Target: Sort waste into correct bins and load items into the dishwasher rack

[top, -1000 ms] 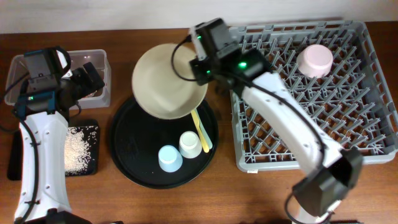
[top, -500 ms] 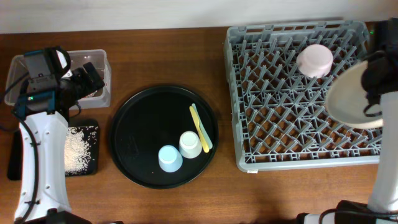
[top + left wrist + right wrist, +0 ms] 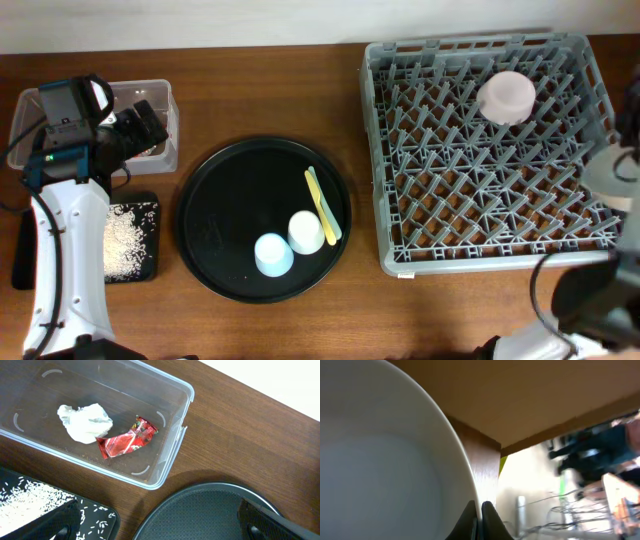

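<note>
The right gripper (image 3: pixel 479 519) pinches the rim of the cream bowl (image 3: pixel 380 460), which looks stiff, slick, bulky and likely breakable, just past the rack's (image 3: pixel 450 170) right edge, while the left gripper (image 3: pixel 162 522) hangs released, well left of the rack.

Tissue (image 3: pixel 84 421) and wrapper (image 3: pixel 126 440) in the box (image 3: pixel 170 457) — rice tray (image 3: pixel 147 262) before it, with a gap between; small bowl (image 3: pixel 507 97) in rack (image 3: pixel 470 200).
</note>
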Action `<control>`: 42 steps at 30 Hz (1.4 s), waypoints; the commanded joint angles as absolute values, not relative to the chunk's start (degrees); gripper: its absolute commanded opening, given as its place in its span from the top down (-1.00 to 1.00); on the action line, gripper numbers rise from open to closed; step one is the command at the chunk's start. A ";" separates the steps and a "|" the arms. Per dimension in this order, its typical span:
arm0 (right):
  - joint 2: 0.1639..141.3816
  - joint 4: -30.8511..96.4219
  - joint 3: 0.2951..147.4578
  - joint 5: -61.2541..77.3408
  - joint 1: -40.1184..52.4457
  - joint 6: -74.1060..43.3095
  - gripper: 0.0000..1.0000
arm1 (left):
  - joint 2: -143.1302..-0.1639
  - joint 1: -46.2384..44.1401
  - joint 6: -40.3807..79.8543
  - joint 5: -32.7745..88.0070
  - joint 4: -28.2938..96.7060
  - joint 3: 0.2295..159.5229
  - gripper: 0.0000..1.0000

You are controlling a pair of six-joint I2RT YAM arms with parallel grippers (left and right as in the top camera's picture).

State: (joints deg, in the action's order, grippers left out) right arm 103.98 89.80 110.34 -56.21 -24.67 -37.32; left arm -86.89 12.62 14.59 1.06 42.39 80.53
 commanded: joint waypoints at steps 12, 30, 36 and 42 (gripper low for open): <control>114.69 91.74 110.04 -72.01 -6.39 -28.75 0.92 | -86.65 12.82 14.52 1.06 42.26 81.28 -0.99; 106.80 92.05 110.04 -67.44 -0.32 -21.43 0.92 | -86.65 12.82 14.52 1.06 42.26 81.28 -0.99; 100.14 97.36 109.65 -60.31 -0.93 -20.84 0.92 | -86.65 12.82 14.52 1.06 42.26 81.28 -0.99; 93.89 97.36 97.86 -55.57 -9.78 -23.68 0.92 | -86.65 12.82 14.52 1.06 42.26 81.28 -0.99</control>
